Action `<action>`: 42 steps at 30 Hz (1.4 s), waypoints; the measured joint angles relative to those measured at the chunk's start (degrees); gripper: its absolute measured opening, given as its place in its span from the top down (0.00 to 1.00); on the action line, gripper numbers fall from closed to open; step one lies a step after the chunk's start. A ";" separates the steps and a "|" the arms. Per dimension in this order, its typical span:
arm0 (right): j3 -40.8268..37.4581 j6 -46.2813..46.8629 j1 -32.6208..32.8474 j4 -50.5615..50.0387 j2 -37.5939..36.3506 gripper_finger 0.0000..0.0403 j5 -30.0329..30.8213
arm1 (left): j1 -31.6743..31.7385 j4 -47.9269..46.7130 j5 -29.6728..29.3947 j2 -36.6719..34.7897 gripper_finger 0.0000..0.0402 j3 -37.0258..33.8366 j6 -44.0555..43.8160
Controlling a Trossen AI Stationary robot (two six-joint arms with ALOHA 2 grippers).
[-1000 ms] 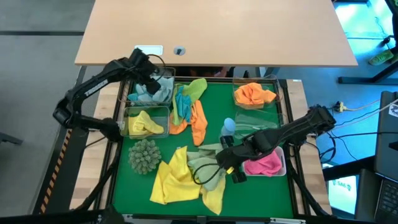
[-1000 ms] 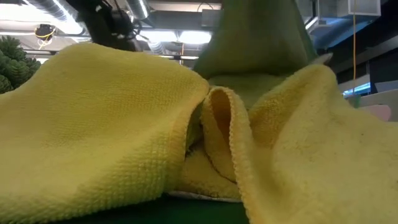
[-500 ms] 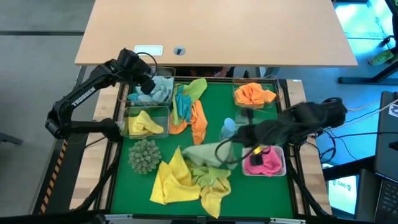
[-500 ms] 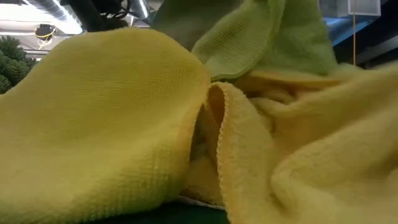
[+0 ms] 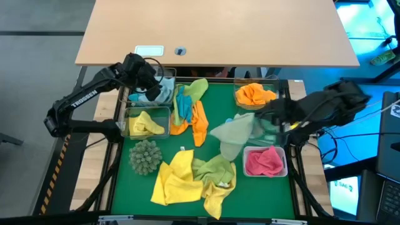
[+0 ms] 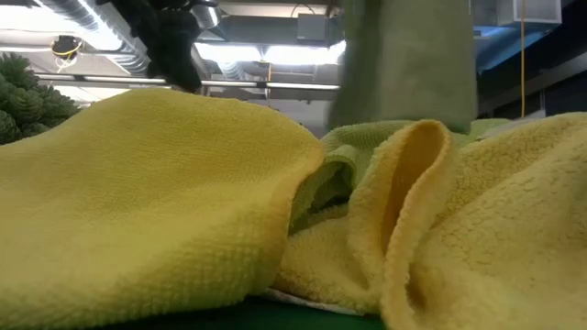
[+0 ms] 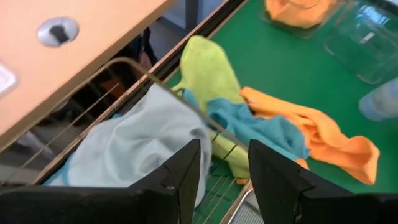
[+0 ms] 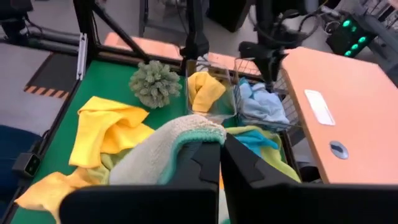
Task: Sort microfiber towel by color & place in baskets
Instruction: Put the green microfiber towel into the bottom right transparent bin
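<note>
Both arms are matte black, chunky links with rounded joints. The left arm (image 5: 81, 103) has white lettering along its long link, too small to read, plus thin black cables looping off near the wrist. The right arm (image 5: 325, 109) shows a yellow bit by its wrist. Each wrist view shows 2 flat, dark, squared-off fingers (image 7: 177, 177).

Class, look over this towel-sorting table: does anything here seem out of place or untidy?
Yes. The spiky ball on the mat is no towel. A mixed heap of orange, blue and green towels lies unsorted beside the blue basket, and a yellow-and-green pile sprawls nearer the front. The right gripper holds a pale green towel in mid-air.
</note>
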 joint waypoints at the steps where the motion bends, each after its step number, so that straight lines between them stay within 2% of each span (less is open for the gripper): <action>1: 0.13 0.00 0.06 -0.36 -0.89 1.00 0.69 | -0.59 0.31 -0.01 0.00 0.68 0.00 0.00; 7: 0.18 1.44 0.09 -2.48 -5.75 1.00 3.35 | -3.43 1.05 0.01 0.00 0.68 0.00 0.00; 12: 0.15 9.13 0.09 -10.47 -9.41 1.00 7.96 | -5.00 1.00 -0.05 0.00 0.68 0.00 0.00; 17: -1.04 11.20 0.09 -9.93 -12.95 1.00 9.83 | -5.83 0.98 -0.09 0.00 0.68 0.00 0.00; 24: -1.04 12.74 0.08 -9.97 -16.30 1.00 17.41 | -5.83 0.94 -0.22 0.04 0.68 0.00 -0.28; 28: -1.34 12.34 0.09 -9.86 -15.97 1.00 16.85 | -5.83 0.93 -0.22 0.04 0.68 0.00 -0.33; 35: -12.54 12.53 0.09 -9.91 -16.47 1.00 15.92 | -5.81 0.94 -0.24 0.04 0.68 0.00 -0.38; 42: -27.82 21.39 0.09 -9.96 -20.67 1.00 13.92 | -5.81 0.93 -0.26 0.04 0.68 0.00 -0.33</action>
